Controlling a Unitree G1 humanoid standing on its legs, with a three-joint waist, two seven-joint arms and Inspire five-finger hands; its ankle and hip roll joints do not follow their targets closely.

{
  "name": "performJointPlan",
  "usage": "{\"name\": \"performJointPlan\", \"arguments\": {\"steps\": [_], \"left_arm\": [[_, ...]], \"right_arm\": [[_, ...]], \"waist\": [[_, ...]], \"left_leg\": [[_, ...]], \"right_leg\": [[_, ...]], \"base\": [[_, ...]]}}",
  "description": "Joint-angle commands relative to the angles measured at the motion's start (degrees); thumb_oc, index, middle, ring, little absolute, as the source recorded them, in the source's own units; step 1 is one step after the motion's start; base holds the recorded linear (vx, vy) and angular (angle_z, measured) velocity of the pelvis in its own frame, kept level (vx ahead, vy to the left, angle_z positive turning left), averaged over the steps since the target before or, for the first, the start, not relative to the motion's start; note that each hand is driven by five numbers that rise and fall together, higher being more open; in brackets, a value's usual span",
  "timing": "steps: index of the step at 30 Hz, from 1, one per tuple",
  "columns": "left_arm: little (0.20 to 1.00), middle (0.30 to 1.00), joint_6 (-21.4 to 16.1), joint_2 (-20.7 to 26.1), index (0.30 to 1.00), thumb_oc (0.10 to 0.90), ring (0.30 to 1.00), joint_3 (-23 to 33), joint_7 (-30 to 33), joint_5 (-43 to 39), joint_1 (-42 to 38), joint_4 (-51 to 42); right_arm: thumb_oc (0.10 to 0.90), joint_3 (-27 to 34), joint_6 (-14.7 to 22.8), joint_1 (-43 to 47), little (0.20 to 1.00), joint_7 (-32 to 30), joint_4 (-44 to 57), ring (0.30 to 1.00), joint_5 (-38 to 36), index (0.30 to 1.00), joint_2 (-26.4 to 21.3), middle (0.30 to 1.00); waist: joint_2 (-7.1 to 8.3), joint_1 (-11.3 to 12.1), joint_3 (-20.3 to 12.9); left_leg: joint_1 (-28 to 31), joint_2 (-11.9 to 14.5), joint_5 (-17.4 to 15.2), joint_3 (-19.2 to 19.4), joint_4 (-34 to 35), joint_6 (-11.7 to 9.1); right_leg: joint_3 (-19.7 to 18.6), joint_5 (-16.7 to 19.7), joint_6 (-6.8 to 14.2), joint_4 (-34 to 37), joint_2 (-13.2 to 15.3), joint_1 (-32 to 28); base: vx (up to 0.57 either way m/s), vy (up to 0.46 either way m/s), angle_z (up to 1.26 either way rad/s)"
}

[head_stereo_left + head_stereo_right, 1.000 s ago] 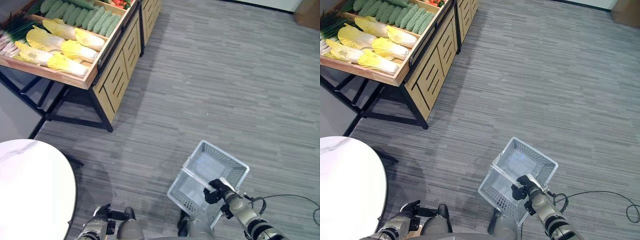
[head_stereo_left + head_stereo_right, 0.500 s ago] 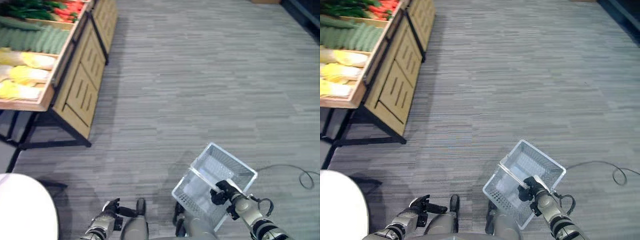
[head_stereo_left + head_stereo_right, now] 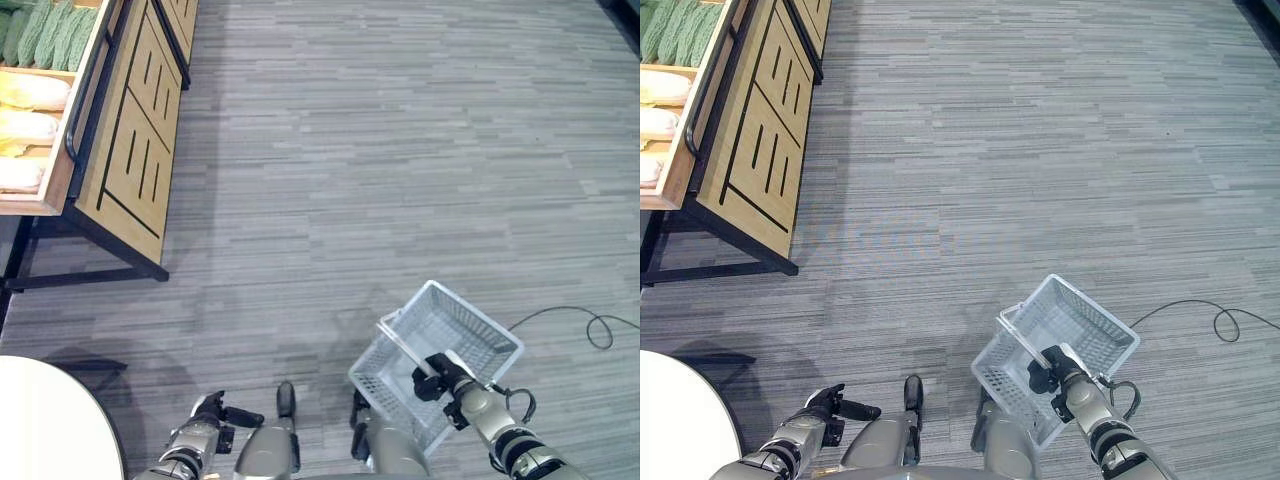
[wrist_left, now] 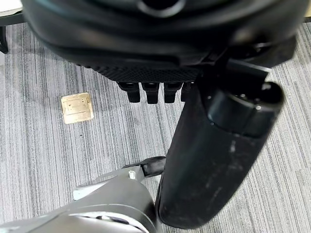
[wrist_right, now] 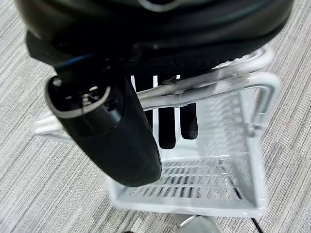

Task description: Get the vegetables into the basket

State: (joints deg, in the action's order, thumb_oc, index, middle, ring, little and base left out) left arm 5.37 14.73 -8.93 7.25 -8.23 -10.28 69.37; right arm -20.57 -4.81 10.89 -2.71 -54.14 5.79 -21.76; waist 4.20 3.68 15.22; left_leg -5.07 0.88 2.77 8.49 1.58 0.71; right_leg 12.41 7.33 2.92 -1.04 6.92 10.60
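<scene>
The basket [image 3: 440, 345] hung low on the right, above the carpet floor [image 3: 400, 150], its handle [image 5: 194, 90] gripped in the right hand [image 3: 440, 375]. The left hand [image 3: 205, 410] sat low on the left, apart from it. Far off at the upper left stood the wooden stand [image 3: 125, 150] — vegetables [image 3: 30, 95] lay in its tray — with a table [image 3: 50, 420] at the lower-left corner.

Basket and vegetables

White plastic basket [image 3: 440, 335], empty, hanging tilted above grey floor by its handle [image 5: 194, 90]. Pale yellow cabbages [image 3: 30, 92] and green bumpy gourds [image 3: 45, 30] lie on wooden stand, well apart from basket.
</scene>
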Motion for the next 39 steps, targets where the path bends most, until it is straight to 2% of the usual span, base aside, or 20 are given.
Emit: {"name": "performJointPlan", "arguments": {"steps": [1,13,17,21,28,39], "left_arm": [[1.0,1.0,0.3,2.1,1.0,0.9,1.0,-0.1,1.3,1.2,0.4,2.5],[1.0,1.0,0.4,1.6,1.0,0.9,1.0,-0.6,1.1,1.4,0.5,2.3],[1.0,1.0,0.4,1.4,1.0,0.9,1.0,-0.6,1.1,1.4,0.6,2.6],[1.0,1.0,-0.3,0.7,1.0,0.9,1.0,-0.2,0.4,2.3,1.6,4.1],[1.0,1.0,-0.8,0.4,1.0,0.9,1.0,-0.8,-0.6,3.8,2.6,5.2],[1.0,1.0,-0.9,-0.2,1.0,0.9,1.0,-0.1,-1.1,3.8,3.8,6.3]], "right_arm": [[0.4,0.1,2.6,2.0,0.3,-0.8,2.1,0.3,-1.6,0.3,0.9,0.3],[0.4,0.6,2.7,1.0,0.3,-0.5,0.7,0.3,-1.9,0.3,1.4,0.3],[0.4,2.7,2.7,-0.1,0.3,-1.3,-1.2,0.3,-4.4,0.3,2.1,0.3],[0.4,6.5,3.2,-2.5,0.3,-2.0,-5.6,0.3,-8.3,0.3,3.6,0.3],[0.4,9.6,3.1,-4.5,0.3,-2.0,-11.6,0.3,-10.2,0.3,3.7,0.3],[0.4,10.5,3.0,-5.4,0.3,-1.7,-16.3,0.3,-10.8,0.3,4.8,0.3]], "waist": [[3.28,0.1,-1.1],[2.74,-0.4,-2.0],[2.26,-0.8,-2.6],[1.36,-1.5,-5.2],[0.65,-1.8,-8.2],[0.76,-1.8,-9.9]], "left_leg": [[-3.0,-0.2,-1.8,-0.7,-1.2,-1.7],[-2.0,-1.1,-2.1,-0.8,-0.9,-1.4],[-1.6,-1.2,-2.2,-1.0,-0.8,-1.5],[0.3,-1.0,-2.5,-1.2,-0.7,-1.7],[3.1,-0.8,-3.2,-1.6,-0.4,-2.0],[5.8,-0.9,-3.7,-1.4,0.7,-1.7]], "right_leg": [[-3.1,-0.6,11.0,-3.0,10.7,-3.4],[-2.4,-0.6,11.3,-2.7,11.8,-3.6],[-2.2,-0.8,11.3,-2.6,11.8,-4.2],[-1.6,-1.5,11.3,-2.2,11.8,-6.4],[-0.6,-2.7,11.2,-1.4,11.8,-9.8],[-1.3,-2.5,11.1,-0.8,11.8,-11.2]], "base": [[0.01,0.05,-0.01],[0.0,0.01,0.0],[0.01,0.0,0.01],[0.05,-0.015,0.02],[0.06,-0.023,0.01],[0.01,0.005,-0.02]]}}
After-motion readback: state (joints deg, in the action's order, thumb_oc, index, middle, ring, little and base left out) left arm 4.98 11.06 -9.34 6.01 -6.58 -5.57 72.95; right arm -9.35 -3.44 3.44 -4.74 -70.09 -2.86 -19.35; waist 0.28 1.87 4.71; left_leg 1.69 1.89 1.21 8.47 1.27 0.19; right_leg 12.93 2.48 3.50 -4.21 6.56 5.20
